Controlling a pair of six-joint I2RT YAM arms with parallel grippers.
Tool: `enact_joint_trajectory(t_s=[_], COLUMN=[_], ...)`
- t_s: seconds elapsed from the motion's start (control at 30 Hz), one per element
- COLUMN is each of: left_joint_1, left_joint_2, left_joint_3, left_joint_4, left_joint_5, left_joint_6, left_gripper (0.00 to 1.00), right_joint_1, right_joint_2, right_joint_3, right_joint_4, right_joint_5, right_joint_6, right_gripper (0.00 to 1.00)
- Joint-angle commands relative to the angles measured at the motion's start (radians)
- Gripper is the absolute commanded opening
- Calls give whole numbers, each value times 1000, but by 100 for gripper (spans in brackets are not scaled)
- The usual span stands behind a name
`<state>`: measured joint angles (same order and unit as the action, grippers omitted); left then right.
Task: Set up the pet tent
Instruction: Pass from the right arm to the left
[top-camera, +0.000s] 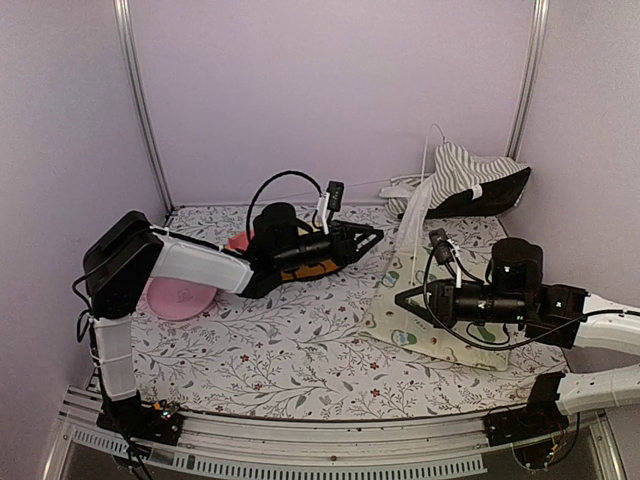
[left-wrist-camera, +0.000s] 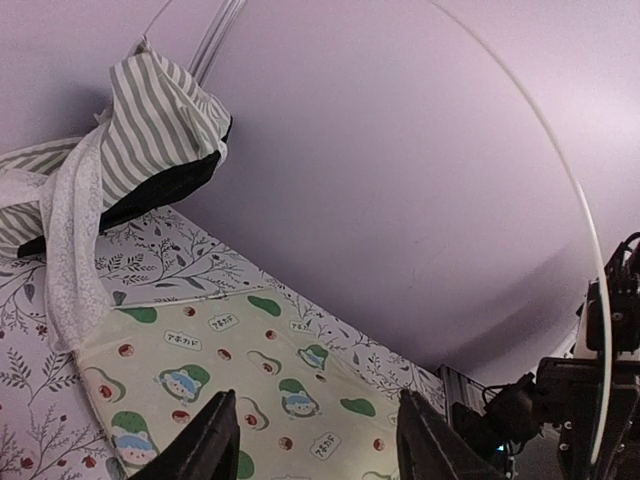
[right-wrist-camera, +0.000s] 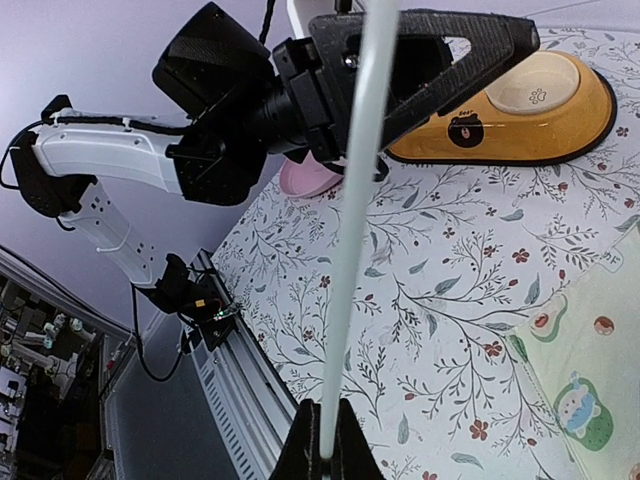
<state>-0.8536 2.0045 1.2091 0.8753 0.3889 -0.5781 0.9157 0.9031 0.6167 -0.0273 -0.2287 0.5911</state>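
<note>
The tent (top-camera: 468, 182) lies collapsed at the far right corner of the counter (top-camera: 300, 340), against the wall, its lace hanging to the edge of the mat (top-camera: 420, 335). The right tool (right-wrist-camera: 322, 455) is clamped on a thin white pole (right-wrist-camera: 350, 250). The left tool (left-wrist-camera: 315, 445) stands open and empty near the bowl (right-wrist-camera: 530, 105).

The tent (top-camera: 470, 180) lies collapsed in the far right corner of the table, a slumped heap of green-and-white striped fabric with a dark panel showing beneath. Its white lace curtain (left-wrist-camera: 70, 250) trails down from the heap. One thin white pole (right-wrist-camera: 352, 200) bows in a long arc, pinched in my right gripper (right-wrist-camera: 322, 455).
</note>
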Motion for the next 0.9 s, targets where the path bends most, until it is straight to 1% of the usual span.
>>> enact_joint_trajectory(t_s=[0.0,0.13,0.23,0.33,0.4,0.5,0.57,0.63,0.7,0.77,0.87], left_joint_1=[-10,-16,-21,-23,-22,-21,-19,-17,-12,1,23], left_joint_2=[10,148,280,429,547,733,811,817,761,691,554], left_joint_3=[63,268,456,675,855,1137,1257,1263,1193,1079,838], left_joint_4=[-55,-197,-271,-320,-360,-404,-391,-373,-377,-373,-315], left_joint_5=[4,-23,-36,-67,-81,-86,-84,-76,-73,-60,-1], left_joint_6=[30,45,68,83,80,42,7,-4,8,8,-2], left_gripper=[55,54,58,64,67,71,72,73,73,71,62], right_joint_1=[-15,-15,-14,-14,-12,-7,-4,-2,-8,-25,-73], right_joint_2=[-19,-67,-86,-117,-139,-150,-147,-148,-163,-169,-136], right_joint_3=[29,32,11,-24,-43,-58,-65,-74,-88,-93,-80], right_joint_4=[-33,-92,-115,-106,-112,-135,-155,-197,-230,-234,-217], right_joint_5=[61,82,52,12,6,8,15,54,131,169,165], right_joint_6=[-51,-45,-26,10,33,59,70,85,100,101,72], right_gripper=[0,0,0,0,0,0,0,0,0,0,0])
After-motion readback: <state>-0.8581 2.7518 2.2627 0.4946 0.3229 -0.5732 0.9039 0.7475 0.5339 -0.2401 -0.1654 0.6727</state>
